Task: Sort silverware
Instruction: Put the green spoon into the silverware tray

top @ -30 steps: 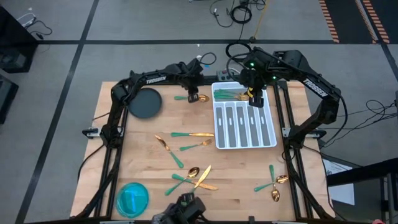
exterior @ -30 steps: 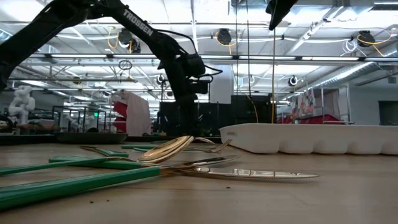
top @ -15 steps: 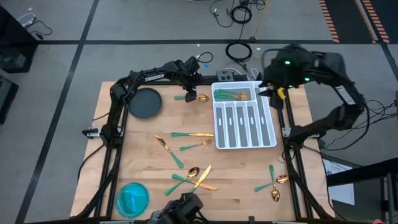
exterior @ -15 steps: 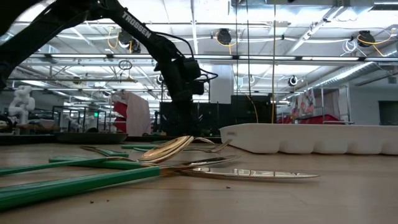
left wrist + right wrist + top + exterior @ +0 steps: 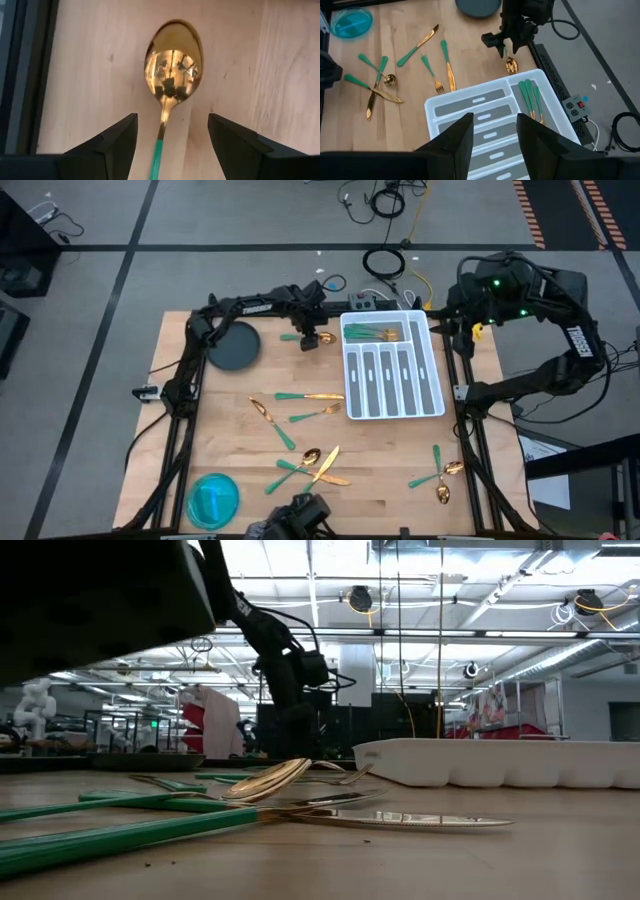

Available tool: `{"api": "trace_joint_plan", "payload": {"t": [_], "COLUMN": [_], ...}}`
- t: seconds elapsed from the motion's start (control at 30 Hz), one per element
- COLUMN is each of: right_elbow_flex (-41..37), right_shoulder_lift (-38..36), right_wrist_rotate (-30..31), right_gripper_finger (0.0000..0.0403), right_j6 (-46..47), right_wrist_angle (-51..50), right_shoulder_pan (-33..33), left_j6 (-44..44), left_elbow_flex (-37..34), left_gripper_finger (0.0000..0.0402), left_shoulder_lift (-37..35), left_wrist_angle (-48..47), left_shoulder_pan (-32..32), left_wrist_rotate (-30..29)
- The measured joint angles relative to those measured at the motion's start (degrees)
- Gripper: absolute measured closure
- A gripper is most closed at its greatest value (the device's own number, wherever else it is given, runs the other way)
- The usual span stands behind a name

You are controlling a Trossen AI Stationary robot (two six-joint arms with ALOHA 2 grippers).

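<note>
The left gripper [image 5: 170, 135] hovers, jaws spread, over a spoon [image 5: 172, 65] on the table [image 5: 240, 395], probably needing to descend and pinch its handle next

The spoon [image 5: 172, 70] has its teal handle cut off by the frame.

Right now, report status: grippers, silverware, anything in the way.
Left gripper open, straddling a spoon at the table's far edge. Right gripper empty, raised over the white tray. Three pieces in the tray's end compartment, rest scattered. Nothing in the way.
</note>
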Motion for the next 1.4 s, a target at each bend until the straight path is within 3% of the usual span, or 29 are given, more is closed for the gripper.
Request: {"api": "trace_joint_plan", "payload": {"t": [0.3, 0.77, 1.2, 1.4], "right_elbow_flex": [0.0, 0.0, 0.0, 0.0], "right_shoulder_lift": [0.0, 0.0, 0.0, 0.0], "right_wrist_rotate": [-0.2, -0.2, -0.3, -0.1], "right_gripper_finger": [0.0259, 0.0259, 0.0259, 0.0259], "right_j6": [0.0, 0.4, 2.0, 0.1], "right_wrist_angle": [0.0, 0.0, 0.0, 0.0], "right_shoulder_pan": [0.0, 0.0, 0.0, 0.0], "left_j6": [-0.2, -0.1, -1.6, -3.2], "left_elbow_flex": [0.3, 0.3, 0.2, -0.3], "left_gripper_finger": [0.0164, 0.0300, 0.0380, 0.0388], "left_shoulder_lift": [2.9, 3.3, 3.3, 1.1], "left_wrist_angle": [0.8, 0.1, -1.0, -2.7], "left_shoulder_pan": [-0.2, -1.1, -2.1, -2.3], "left_wrist_rotate": [0.0, -0.6, -0.2, -1.2]}}
